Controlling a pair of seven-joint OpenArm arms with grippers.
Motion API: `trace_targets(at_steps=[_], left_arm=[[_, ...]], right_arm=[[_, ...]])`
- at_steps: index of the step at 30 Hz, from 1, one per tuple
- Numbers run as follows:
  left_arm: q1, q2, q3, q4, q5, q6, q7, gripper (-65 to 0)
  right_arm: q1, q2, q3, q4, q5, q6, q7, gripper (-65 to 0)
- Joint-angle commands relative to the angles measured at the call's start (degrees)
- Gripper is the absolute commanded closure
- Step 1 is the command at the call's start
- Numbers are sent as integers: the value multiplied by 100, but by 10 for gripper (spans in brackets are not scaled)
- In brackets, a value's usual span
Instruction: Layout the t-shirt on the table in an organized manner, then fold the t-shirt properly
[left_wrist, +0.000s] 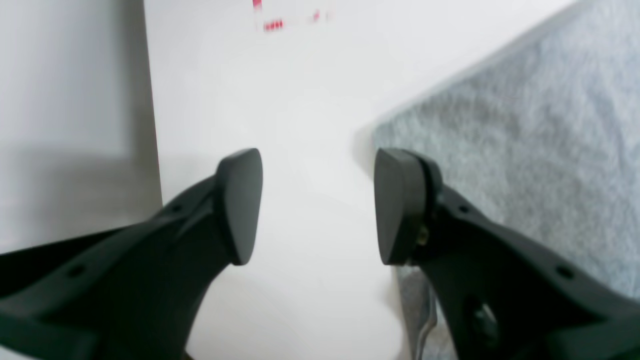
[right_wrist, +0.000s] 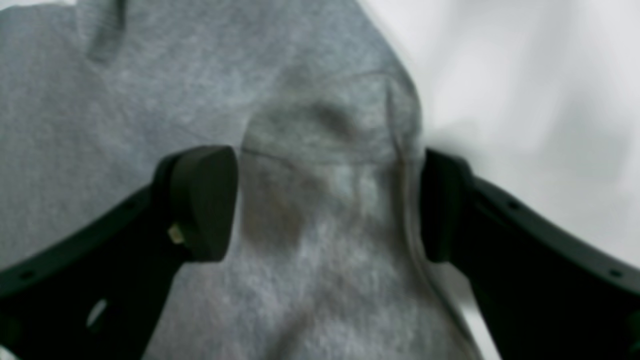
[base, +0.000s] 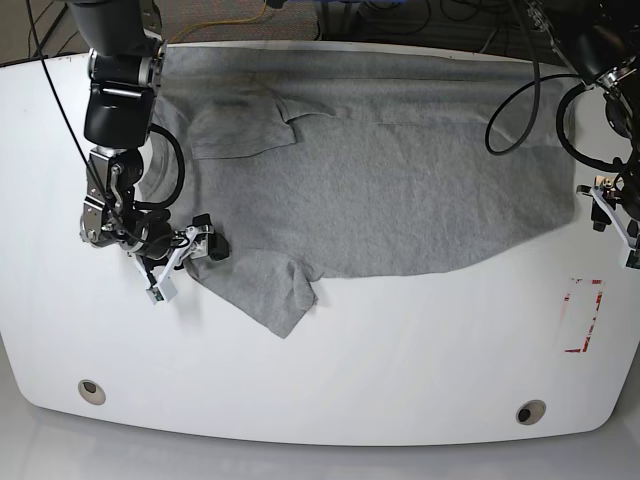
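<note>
Left gripper (left_wrist: 318, 206): jaws apart, empty, beside t-shirt (base: 400, 190) edge.
Right gripper (right_wrist: 327, 202): jaws apart, straddling sleeve (base: 262, 290).
Table (base: 380, 350): white.

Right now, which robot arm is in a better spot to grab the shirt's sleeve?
Probably the right arm. Its open fingers already straddle the t-shirt sleeve. The left gripper, also open, has only bare table between its tips, beside the shirt's edge.
</note>
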Motion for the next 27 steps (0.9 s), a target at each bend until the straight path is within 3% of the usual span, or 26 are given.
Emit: trace_targets(at_steps=[1,5,13,15,27], left_arm=[[-50,-122,-20,83,-41,12,-84,-332],[-50,-122,-20,74,-32,12,-84,-332],[-58,-122,-29,-295,-23,12,-84,-336],[-120,-131,-73,-559,-23,12,-84,-338],[-586,-122,-504,-2071,-41,12,-225,-400]], right_arm=[[116,6,9,44,3,32,-27,-509],[116,6,9,44,3,32,-9,-472],[99,6,0,26,3,32,193,-81],[99,6,-44,17,-6,32,245,-16],[81,32,-562,52,-6,32,263,-5]])
